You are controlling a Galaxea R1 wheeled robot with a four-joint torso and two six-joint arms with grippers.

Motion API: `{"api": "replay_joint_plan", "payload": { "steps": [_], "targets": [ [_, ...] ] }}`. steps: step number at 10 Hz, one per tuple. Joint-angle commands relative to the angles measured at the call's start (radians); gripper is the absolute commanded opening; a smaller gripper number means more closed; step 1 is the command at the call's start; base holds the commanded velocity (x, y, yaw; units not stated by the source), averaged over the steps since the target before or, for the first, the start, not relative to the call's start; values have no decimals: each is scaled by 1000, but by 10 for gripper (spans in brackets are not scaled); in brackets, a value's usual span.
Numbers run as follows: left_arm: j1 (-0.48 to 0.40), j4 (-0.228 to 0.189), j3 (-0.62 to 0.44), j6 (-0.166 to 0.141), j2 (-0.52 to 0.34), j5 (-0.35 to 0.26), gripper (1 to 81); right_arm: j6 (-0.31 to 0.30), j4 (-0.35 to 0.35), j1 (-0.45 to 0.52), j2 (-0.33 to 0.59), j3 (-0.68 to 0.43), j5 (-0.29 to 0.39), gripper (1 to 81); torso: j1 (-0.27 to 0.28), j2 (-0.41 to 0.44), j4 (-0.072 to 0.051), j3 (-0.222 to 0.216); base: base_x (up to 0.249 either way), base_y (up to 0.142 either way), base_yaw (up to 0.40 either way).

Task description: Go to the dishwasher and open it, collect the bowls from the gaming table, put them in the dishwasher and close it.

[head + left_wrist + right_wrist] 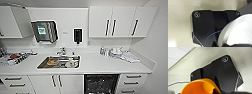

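dishwasher (100, 84) open under counter edge (75, 73); orange bowl (200, 87) by r wrist, grip state unclear.

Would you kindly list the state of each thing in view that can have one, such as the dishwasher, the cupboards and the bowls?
dishwasher: open, dark interior showing.
upper cabinet doors: shut.
drawers: shut.
sink: holds dishes.
orange bowl: close under the right wrist camera, off the counter.
white bowl: close under the left wrist camera.
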State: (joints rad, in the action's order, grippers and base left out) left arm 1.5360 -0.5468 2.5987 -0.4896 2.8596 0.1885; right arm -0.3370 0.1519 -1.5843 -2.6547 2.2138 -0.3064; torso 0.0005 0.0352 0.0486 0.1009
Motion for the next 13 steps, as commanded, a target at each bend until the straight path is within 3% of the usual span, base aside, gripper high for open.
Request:
{"api": "replay_joint_plan", "payload": {
  "steps": [1, 13],
  "targets": [
    [-38, -8, -3, 5, -15, -24, 10, 0, 15, 35, 22, -10, 38, 10, 0, 0, 0, 0, 139, 0, 0],
    [-38, -10, -3, 3, -17, -27, 10, -5, 12, 36, 19, -7, 41, 10, 1, -1, 0, 0, 117, 0, 0]
  ]
}}
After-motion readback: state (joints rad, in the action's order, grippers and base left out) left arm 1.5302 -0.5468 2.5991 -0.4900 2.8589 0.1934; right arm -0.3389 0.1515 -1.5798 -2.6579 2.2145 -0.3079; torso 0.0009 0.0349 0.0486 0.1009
